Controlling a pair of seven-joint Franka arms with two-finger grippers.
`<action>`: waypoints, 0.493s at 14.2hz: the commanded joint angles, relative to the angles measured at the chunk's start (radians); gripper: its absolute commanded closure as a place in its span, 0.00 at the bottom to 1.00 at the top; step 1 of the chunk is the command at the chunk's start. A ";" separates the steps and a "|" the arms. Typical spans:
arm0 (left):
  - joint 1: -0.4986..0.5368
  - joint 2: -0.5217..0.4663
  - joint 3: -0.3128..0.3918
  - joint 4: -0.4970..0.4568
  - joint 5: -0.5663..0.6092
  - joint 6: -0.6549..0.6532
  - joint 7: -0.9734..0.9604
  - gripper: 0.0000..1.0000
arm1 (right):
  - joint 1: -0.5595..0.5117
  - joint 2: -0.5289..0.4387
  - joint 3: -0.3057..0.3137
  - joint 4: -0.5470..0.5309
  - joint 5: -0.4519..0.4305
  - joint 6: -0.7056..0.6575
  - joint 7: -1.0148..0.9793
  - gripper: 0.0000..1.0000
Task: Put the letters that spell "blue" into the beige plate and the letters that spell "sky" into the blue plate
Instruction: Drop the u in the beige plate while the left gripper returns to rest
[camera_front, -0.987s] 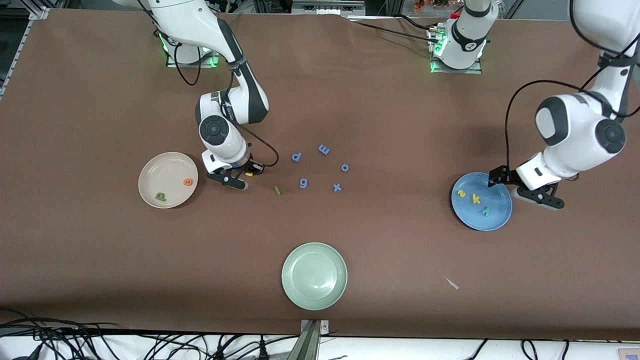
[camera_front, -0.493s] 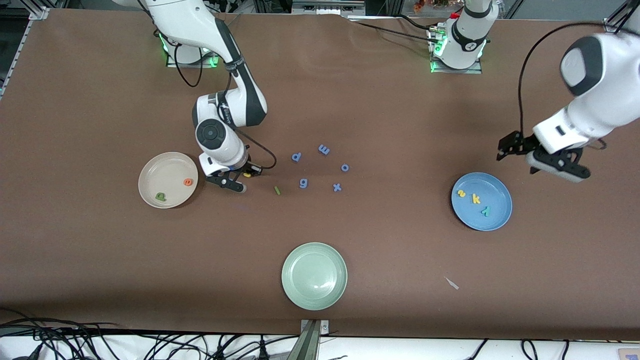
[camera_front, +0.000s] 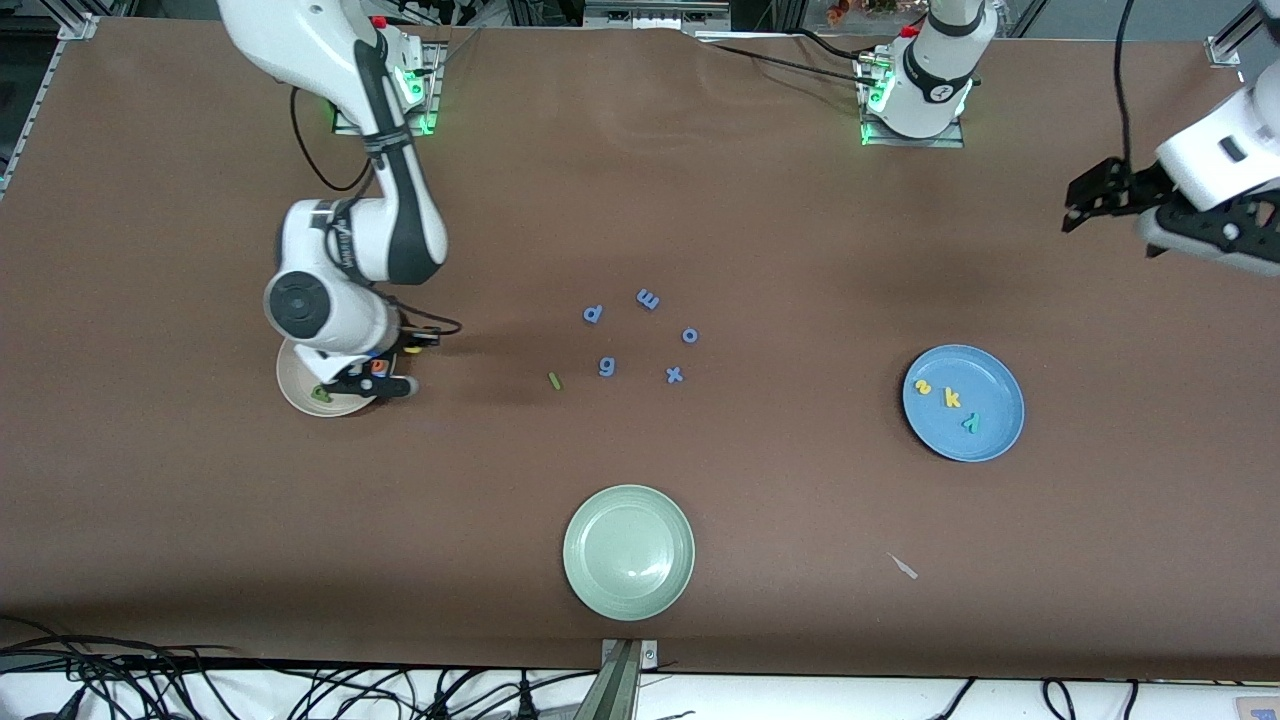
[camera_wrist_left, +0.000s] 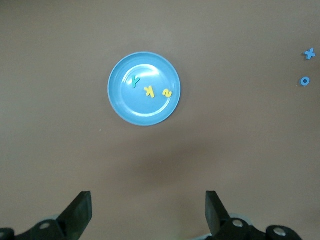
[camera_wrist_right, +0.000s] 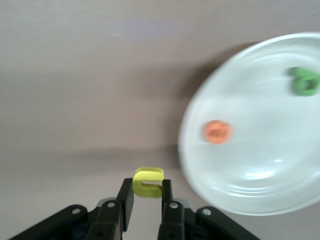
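My right gripper (camera_front: 388, 378) is shut on the yellow "u" (camera_wrist_right: 148, 182) and hangs just off the rim of the beige plate (camera_front: 296, 392). The orange "e" (camera_wrist_right: 217, 132) and the dark green "b" (camera_front: 321, 394) lie in that plate. The thin green "l" (camera_front: 554, 380) lies on the table, toward the middle. The blue plate (camera_front: 992, 385) holds the yellow "s" (camera_front: 923, 387), the yellow "k" (camera_front: 952, 398) and the teal "y" (camera_front: 970, 423). My left gripper (camera_front: 1115, 218) is open and empty, high over bare table at the left arm's end.
Periwinkle letters p (camera_front: 593, 314), m (camera_front: 648, 298), o (camera_front: 690, 335), g (camera_front: 607, 366) and x (camera_front: 675, 375) lie mid-table beside the "l". A pale green plate (camera_front: 628, 552) sits near the front edge. A small pale scrap (camera_front: 904, 566) lies nearer the camera than the blue plate.
My right gripper carried the yellow "u" from near the "l" across to the beige plate's rim. My left gripper rose and drew away from the blue plate toward the table's end.
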 joint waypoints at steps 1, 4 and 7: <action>0.002 0.013 -0.007 0.069 0.044 -0.099 -0.058 0.00 | 0.002 -0.017 -0.076 -0.026 0.003 -0.043 -0.134 0.76; 0.000 -0.001 -0.001 0.072 0.029 -0.114 -0.189 0.00 | -0.033 0.015 -0.088 -0.029 0.006 -0.031 -0.197 0.72; -0.021 0.000 0.005 0.080 0.023 -0.108 -0.254 0.00 | -0.030 0.011 -0.090 -0.018 0.013 -0.042 -0.180 0.00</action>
